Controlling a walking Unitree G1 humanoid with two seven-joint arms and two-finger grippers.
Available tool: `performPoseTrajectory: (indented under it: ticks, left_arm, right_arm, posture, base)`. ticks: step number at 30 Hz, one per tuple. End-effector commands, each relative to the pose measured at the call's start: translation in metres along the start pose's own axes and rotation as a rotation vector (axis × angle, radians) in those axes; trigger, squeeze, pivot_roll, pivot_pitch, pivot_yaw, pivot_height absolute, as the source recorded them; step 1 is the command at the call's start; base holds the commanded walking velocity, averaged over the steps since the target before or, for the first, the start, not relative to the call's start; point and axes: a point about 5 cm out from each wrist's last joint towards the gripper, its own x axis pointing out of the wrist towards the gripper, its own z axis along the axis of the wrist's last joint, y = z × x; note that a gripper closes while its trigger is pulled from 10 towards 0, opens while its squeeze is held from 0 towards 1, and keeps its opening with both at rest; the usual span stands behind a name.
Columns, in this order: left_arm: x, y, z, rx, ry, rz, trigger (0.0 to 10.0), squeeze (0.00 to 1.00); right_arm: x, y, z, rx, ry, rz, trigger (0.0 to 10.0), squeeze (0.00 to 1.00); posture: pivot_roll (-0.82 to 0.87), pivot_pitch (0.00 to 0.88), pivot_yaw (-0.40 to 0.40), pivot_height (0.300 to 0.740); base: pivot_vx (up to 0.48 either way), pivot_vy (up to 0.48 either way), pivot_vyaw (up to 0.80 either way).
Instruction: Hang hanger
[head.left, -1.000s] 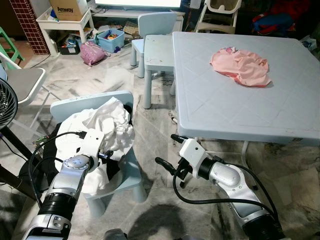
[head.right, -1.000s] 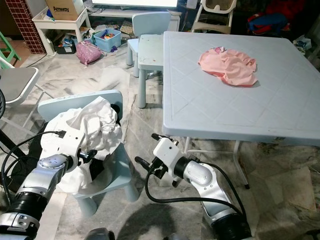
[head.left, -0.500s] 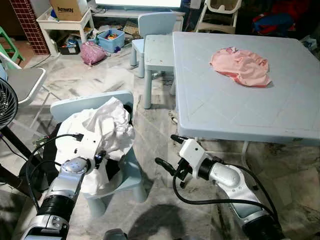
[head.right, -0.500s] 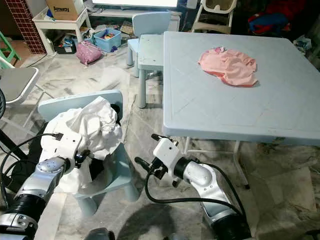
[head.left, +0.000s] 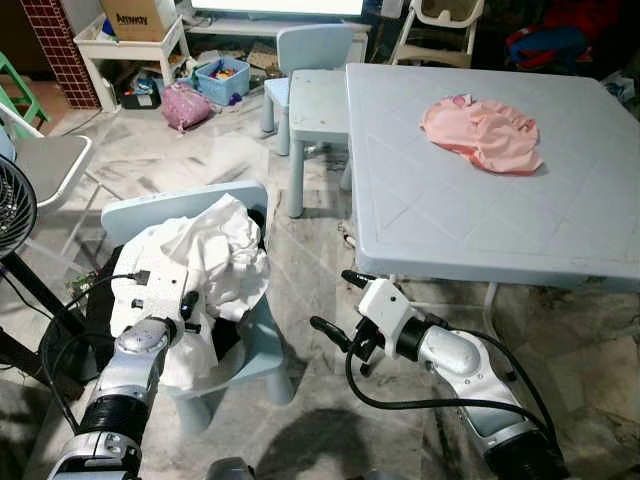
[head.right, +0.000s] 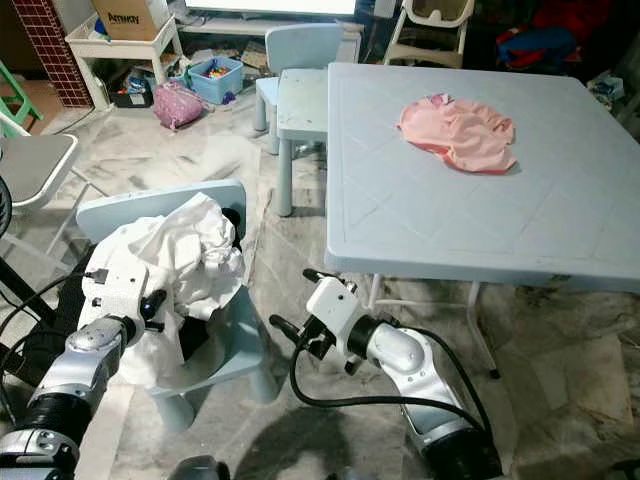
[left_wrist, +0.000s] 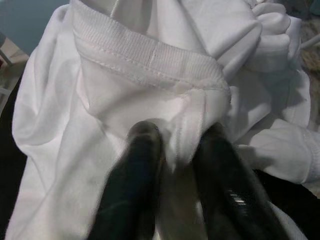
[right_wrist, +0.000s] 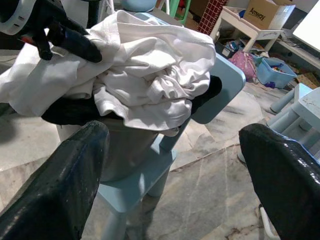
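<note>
On the left, the left end effector (head.left: 186, 305) is down on a pile of white clothes (head.left: 215, 245). Its two black fingers (left_wrist: 142, 170) are close together, and they hold a fold of the white cloth between them. The cloth there is soft and crumpled, with a thick ribbed band along one edge. I cannot tell where a hanger is in the pile.

The white clothes lie heaped on a small blue chair (head.left: 262, 350). They spill over the rim of a bucket on the seat and up the chair back. Some black cloth (head.left: 229, 341) pokes out from under them.

Just to the right of the chair, the right end effector (head.left: 333, 300) hangs low above the floor (head.left: 310, 410). Its fingers are spread wide and hold nothing. It points toward the chair.

On the right is a big pale blue desk (head.left: 450, 230). A pink cloth (head.left: 485, 132) lies bunched up on its far part.
</note>
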Motion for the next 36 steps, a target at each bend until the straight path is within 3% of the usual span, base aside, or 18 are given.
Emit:
performPoseTrajectory:
  ticks: [1,7,11,13,17,25,27,33,35,36]
  left_arm:
    - [0.001,0.000,0.002,-0.007,-0.011,0.011,0.0,0.00]
    - [-0.001,0.003,0.005,-0.076,-0.082,0.066,0.0,0.00]
    - [-0.003,-0.001,0.003,-0.196,-0.124,0.070,0.0,0.00]
    - [-0.003,-0.001,0.003,-0.196,-0.124,0.070,0.0,0.00]
    - [-0.008,-0.008,0.020,-0.311,-0.286,0.053,0.0,0.00]
    - [-0.018,-0.005,0.051,-0.310,-0.481,0.050,0.0,0.00]
    - [-0.022,-0.003,0.069,-0.277,-0.542,0.062,0.0,0.00]
    - [-0.026,-0.004,0.083,-0.272,-0.586,0.063,0.0,0.00]
    - [-0.026,-0.008,0.082,-0.265,-0.579,0.052,0.0,0.00]
    - [-0.024,-0.014,0.075,-0.247,-0.551,0.034,0.0,0.00]
  right_arm:
    - [-0.002,-0.002,-0.002,-0.002,0.005,-0.009,10.0,0.00]
    - [-0.002,-0.002,-0.002,-0.004,0.005,-0.011,10.0,0.00]
    - [-0.002,-0.003,-0.001,-0.007,0.003,-0.013,10.0,0.00]
    - [-0.002,-0.003,-0.001,-0.007,0.003,-0.013,10.0,0.00]
    - [-0.002,-0.005,0.000,-0.015,0.001,-0.017,10.0,0.00]
    - [-0.001,-0.018,-0.001,-0.020,-0.003,-0.064,10.0,0.00]
    - [0.000,-0.030,-0.002,0.036,-0.013,-0.126,10.0,0.00]
    - [0.001,-0.045,-0.002,0.123,-0.044,-0.197,10.0,0.00]
    - [-0.003,-0.052,-0.007,0.197,-0.056,-0.223,10.0,0.00]
    - [-0.007,-0.058,-0.011,0.292,-0.078,-0.239,10.0,0.00]
  posture:
    - [-0.03,0.000,-0.037,0.740]
    - [-0.03,0.000,-0.040,0.740]
    - [-0.03,0.000,-0.045,0.740]
    - [-0.03,0.000,-0.045,0.740]
    - [-0.02,0.000,-0.051,0.740]
    - [0.01,0.000,-0.066,0.740]
    - [0.04,0.000,-0.077,0.740]
    - [0.06,0.000,-0.067,0.740]
    - [0.08,0.000,-0.060,0.740]
    - [0.09,0.000,-0.054,0.740]
  base:
    - [0.000,0.000,0.00]
    - [0.000,0.000,0.00]
    - [0.000,0.000,0.00]
    - [0.000,0.000,0.00]
    - [0.000,0.000,0.00]
    - [0.000,0.000,0.00]
    - [0.000,0.000,0.00]
    - [0.000,0.000,0.00]
    - [0.000,0.000,0.00]
    - [0.000,0.000,0.00]
